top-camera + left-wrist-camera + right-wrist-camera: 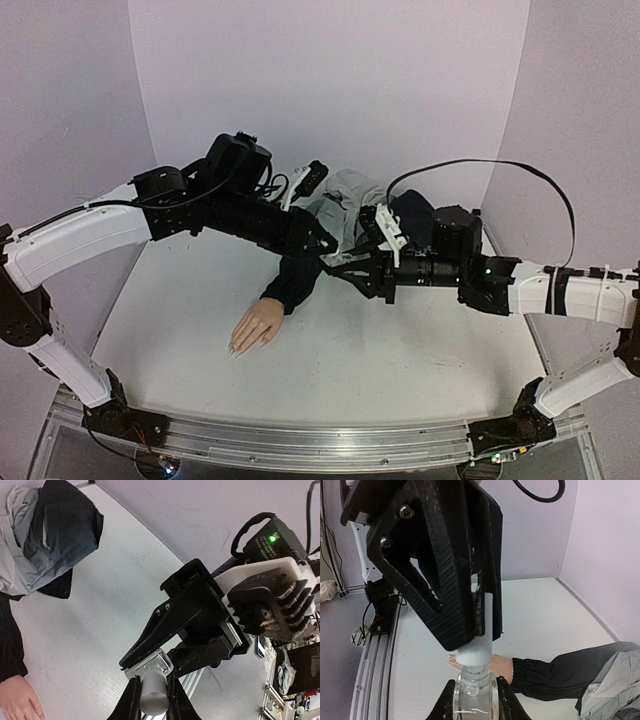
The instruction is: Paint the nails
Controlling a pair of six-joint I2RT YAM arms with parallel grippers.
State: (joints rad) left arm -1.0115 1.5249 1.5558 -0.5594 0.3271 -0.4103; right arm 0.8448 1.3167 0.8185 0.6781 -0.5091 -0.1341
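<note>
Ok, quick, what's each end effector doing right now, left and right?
Left end effector: shut on the white cap.
Right end effector: shut on the clear glass bottle.

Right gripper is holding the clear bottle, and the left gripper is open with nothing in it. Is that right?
Not quite. The left gripper is not open and empty: it is shut on the white cap of the clear bottle, as the right wrist view shows. The right gripper does hold that bottle.
</note>
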